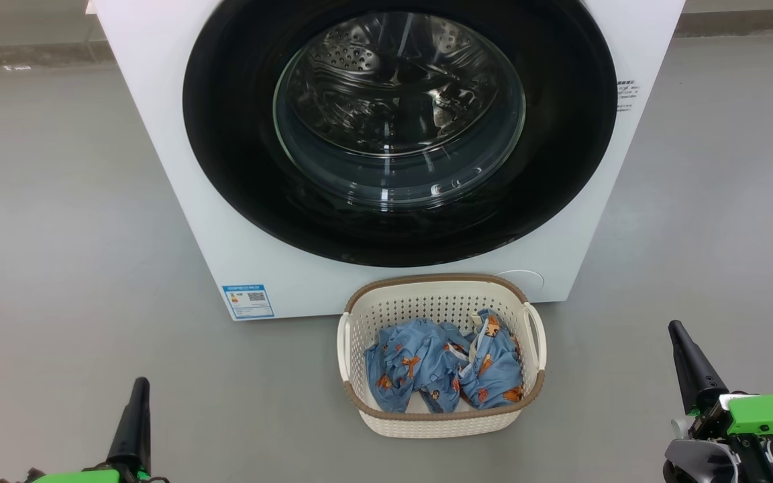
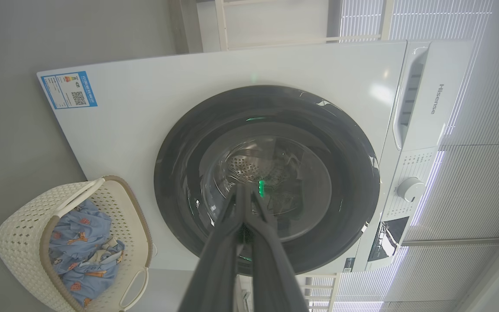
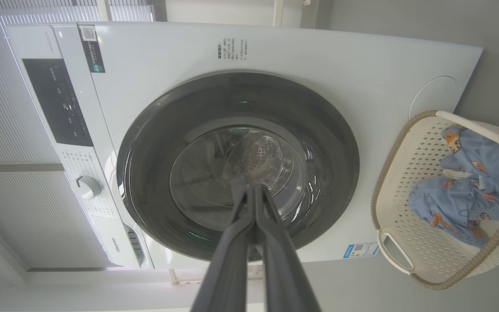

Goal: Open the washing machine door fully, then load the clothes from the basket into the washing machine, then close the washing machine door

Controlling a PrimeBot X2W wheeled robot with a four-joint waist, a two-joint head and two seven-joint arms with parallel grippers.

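Observation:
The white washing machine (image 1: pixel 172 147) stands ahead with its round black door (image 1: pixel 239 168) flush against the front, steel drum visible through the glass. On the floor in front sits the cream basket (image 1: pixel 359 322), holding the light-blue clothes (image 1: pixel 440 365). My left gripper (image 1: pixel 138 392) rests at the lower left and my right gripper (image 1: pixel 678 335) at the lower right, both well short of the machine. Each wrist view shows its gripper shut with nothing held: left gripper (image 2: pixel 243 190) and right gripper (image 3: pixel 253 190), both pointing at the door (image 2: pixel 345 143) (image 3: pixel 327 143).
Grey floor (image 1: pixel 58 235) spreads to both sides of the machine and basket. The control panel with a dial (image 2: pixel 409 189) lies along the machine's top edge. Slatted white blinds (image 3: pixel 20 208) and a white frame stand behind the machine.

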